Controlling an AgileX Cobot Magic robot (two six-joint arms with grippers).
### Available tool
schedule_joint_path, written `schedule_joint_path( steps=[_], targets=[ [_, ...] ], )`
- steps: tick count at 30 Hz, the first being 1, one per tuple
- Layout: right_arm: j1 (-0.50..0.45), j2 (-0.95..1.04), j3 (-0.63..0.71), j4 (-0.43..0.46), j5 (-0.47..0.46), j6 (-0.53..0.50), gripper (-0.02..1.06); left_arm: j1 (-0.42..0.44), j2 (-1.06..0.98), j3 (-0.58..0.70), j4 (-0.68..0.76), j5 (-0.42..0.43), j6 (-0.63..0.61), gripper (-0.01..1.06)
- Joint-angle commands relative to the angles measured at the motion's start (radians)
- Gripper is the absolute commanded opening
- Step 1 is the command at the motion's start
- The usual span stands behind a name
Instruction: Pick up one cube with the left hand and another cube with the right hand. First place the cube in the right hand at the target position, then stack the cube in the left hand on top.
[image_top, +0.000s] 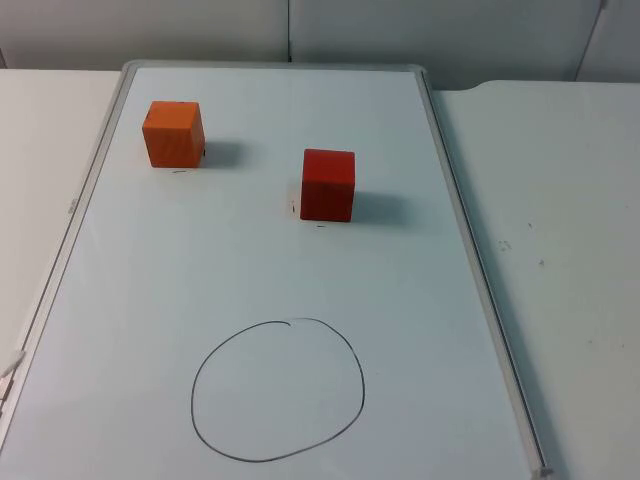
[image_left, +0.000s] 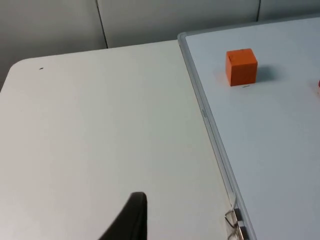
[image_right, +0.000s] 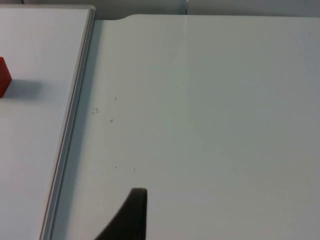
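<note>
White table top ran out to a grey partition wall (image_top: 200, 25) when I took this moment from my remote station, with a framed whiteboard (image_top: 120, 330) lying flat across the middle of it.

On the board's far left stood the orange cube (image_top: 173, 133), upright and close to the left frame rail; I judged it was set there to fall within the left arm's reach. To its right and a little nearer sat the red cube (image_top: 328, 185), also upright, well apart from the orange one, so that I judged each arm could come down on its own cube without crowding the other. Near the board's near edge, a hand-drawn black circle (image_top: 278, 390) marked what I took to be the target position, well apart from both cubes.

From the left wrist camera I saw one black fingertip of the left gripper (image_left: 131, 220) over bare table to the left of the board, the orange cube (image_left: 241, 66) far off ahead of it. I could not tell whether its fingers stood apart or together. The right gripper (image_right: 129, 217) likewise showed a single fingertip over bare table to the right of the board, the red cube (image_right: 4, 76) just in view beyond the frame rail; its state I could not tell either.

Neither cube had been picked up. By my reading, the task had yet to begin.
</note>
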Motion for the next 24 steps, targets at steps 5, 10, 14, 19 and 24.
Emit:
schedule_joint_path(
  steps=[5,10,14,19,24],
  targets=[
    [-0.006,-0.004,0.009,-0.003,-0.011,-0.006,1.05,0.004,-0.004,0.002,-0.017,-0.004,-0.004,1.05],
    [-0.006,-0.004,0.009,-0.003,-0.011,-0.006,1.05,0.004,-0.004,0.002,-0.028,0.001,-0.004,1.05],
    [-0.006,-0.004,0.009,-0.003,-0.011,-0.006,1.05,0.004,-0.004,0.002,-0.028,0.009,-0.004,1.05],
    [-0.006,-0.004,0.009,-0.003,-0.011,-0.006,1.05,0.004,-0.004,0.015,-0.028,0.009,-0.004,1.05],
    [-0.006,-0.004,0.009,-0.003,-0.011,-0.006,1.05,0.004,-0.004,0.034,-0.028,0.02,-0.004,1.05]
  ],
)
